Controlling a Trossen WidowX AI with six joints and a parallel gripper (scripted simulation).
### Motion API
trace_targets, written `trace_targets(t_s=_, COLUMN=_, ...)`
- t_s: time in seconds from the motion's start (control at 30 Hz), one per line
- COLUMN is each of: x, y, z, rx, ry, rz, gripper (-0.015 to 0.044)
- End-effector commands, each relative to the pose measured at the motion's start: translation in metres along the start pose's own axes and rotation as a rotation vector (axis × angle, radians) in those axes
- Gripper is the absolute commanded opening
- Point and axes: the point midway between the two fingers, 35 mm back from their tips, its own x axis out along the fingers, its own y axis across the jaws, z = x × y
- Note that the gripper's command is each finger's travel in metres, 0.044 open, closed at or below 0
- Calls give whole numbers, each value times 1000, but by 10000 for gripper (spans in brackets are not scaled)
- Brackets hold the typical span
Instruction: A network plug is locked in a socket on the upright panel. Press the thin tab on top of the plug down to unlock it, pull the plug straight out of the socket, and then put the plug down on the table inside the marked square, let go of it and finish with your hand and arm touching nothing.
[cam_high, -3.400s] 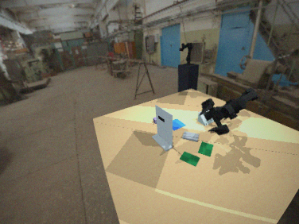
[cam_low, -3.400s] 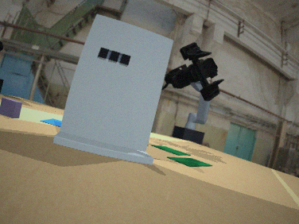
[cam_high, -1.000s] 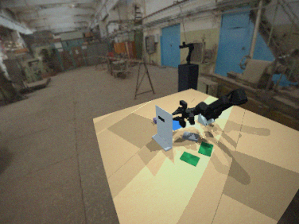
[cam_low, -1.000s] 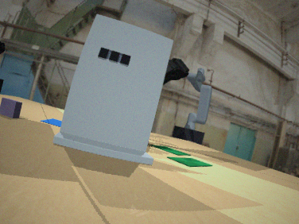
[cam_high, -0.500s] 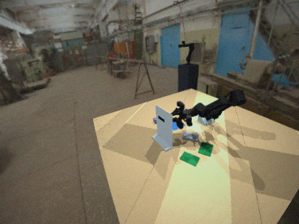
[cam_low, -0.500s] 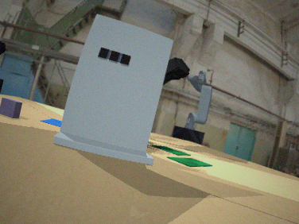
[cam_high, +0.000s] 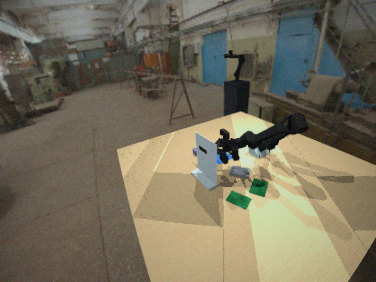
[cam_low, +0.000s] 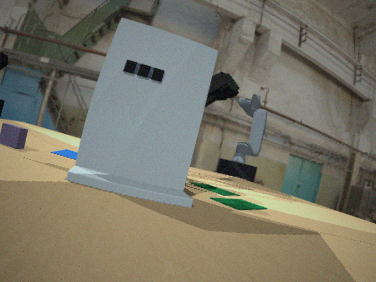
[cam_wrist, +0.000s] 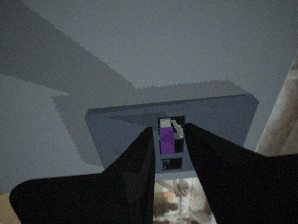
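The upright panel (cam_high: 207, 169) (cam_low: 140, 125) (cam_wrist: 227, 127) is pale grey. Dark openings (cam_low: 144, 71) show through its far side. In the wrist view, a small purple plug (cam_wrist: 167, 142) with a pale end and a pale thin tab (cam_wrist: 177, 128) sits at the socket openings. My gripper (cam_high: 220, 149) (cam_wrist: 168, 131) is partly open in front of the panel. Its fingertips stand on either side of the plug, with a narrow gap visible beside it; no grip shows. I cannot tell whether the tab is pressed. Flat green patches (cam_high: 238, 200) (cam_low: 238, 203) lie on the table; which patch is the marked square is unclear.
A blue patch (cam_low: 65, 154) lies behind the panel. A purple block (cam_low: 13, 135) (cam_high: 195, 151) stands beyond it. A grey object (cam_high: 240, 172) lies below my arm, and a pale object (cam_high: 259, 152) is farther back under the arm.
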Motion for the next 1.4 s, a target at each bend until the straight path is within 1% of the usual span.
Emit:
trace_targets(t_s=0.0, x=2, y=0, z=-1, rx=6, ry=4, rz=-1, gripper=57)
trace_targets(t_s=0.3, x=2, y=0, z=-1, rx=6, ry=4, rz=-1, gripper=0)
trace_targets(t_s=1.37, x=-15, y=0, z=-5, rx=6, ry=5, rz=0, gripper=0)
